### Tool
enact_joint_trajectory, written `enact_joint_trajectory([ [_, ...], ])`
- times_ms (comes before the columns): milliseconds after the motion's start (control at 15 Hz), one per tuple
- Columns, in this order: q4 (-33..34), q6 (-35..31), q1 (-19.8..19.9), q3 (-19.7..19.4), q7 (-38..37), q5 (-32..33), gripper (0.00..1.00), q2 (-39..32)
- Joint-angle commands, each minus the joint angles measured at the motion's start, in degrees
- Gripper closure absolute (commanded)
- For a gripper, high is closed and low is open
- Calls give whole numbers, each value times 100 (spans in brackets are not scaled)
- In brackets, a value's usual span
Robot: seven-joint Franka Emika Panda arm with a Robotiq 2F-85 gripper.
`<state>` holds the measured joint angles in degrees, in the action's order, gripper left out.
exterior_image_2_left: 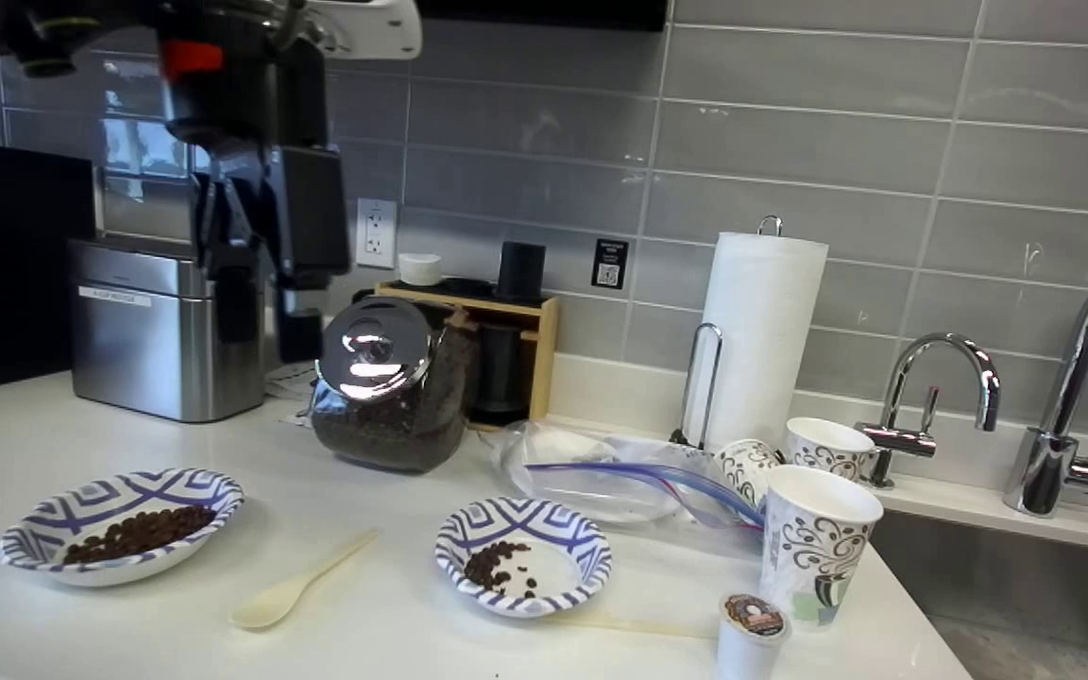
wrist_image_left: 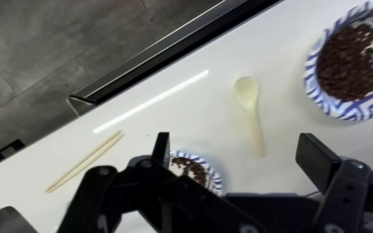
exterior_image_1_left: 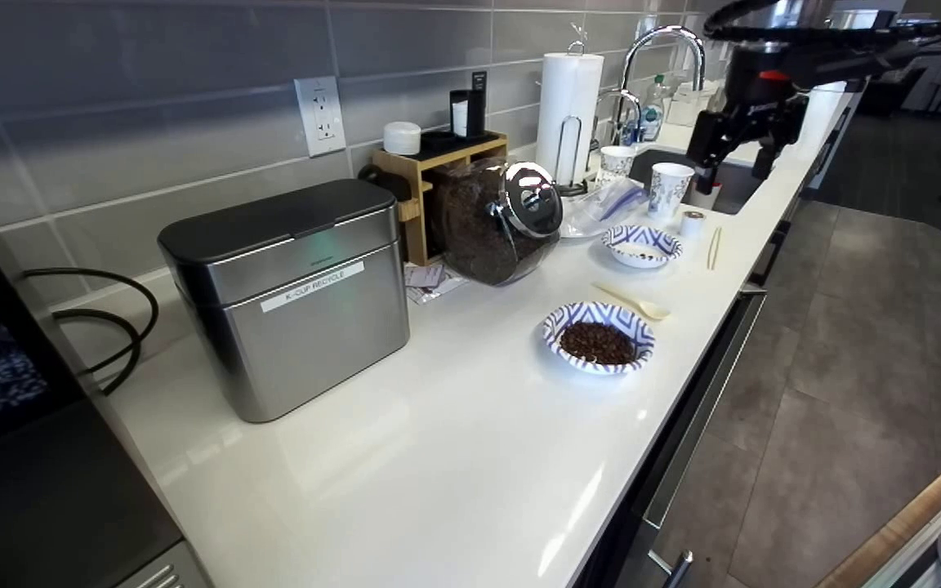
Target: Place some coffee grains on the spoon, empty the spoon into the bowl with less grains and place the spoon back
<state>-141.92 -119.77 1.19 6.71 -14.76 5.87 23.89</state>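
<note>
1. On the counter (exterior_image_1_left: 438,457): spoon (wrist_image_left: 252,113) lies flat, scoop end looks bare.
2. Clock centred on spoon, wrist view: fuller bowl (wrist_image_left: 312,72) at 2 o'clock, emptier bowl (wrist_image_left: 212,177) between 7 and 8. Spoon touches neither.
3. Coffee grains (wrist_image_left: 351,64): big pile in fuller bowl, small scatter in emptier one.
4. Gripper (wrist_image_left: 240,152): released, fingers well spread, nothing held. Hangs well above the counter in both exterior views.
5. Step in hand, my read: getting the spoon. Job done and spoon returned also fits; can't tell from these views.
6. Next move: come down on the handle. It runs from scoop toward 5–6 o'clock; fingers oppose roughly 9-to-3, so I'd expect little twist. Gap lines up with the handle's tail, so likely nudge toward 12 for a firmer bite. Handle lies flat: fingertips need to get right down by the counter.
7. Watch: finger on the 9 o'clock side covers part of the emptier bowl in wrist view. Height hard to judge; could clip the rim on descent.
8. After grasp: swing to 2, dip, carry level to 7–8, tip out, put spoon back.
</note>
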Motion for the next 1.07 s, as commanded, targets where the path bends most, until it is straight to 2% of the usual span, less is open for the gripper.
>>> enact_joint_trajectory([
  [0,240,302,-505,460,-402,-359,0,-359],
  [200,237,311,-763,703,-407,-311,0,-591],
  [400,96,63,-984,678,78,-360,0,-783],
  [467,115,197,-915,691,-211,-240,0,-597],
  [867,114,179,-976,681,-21,-240,0,-764],
  [1000,36,8,-1103,758,25,-368,0,-873],
])
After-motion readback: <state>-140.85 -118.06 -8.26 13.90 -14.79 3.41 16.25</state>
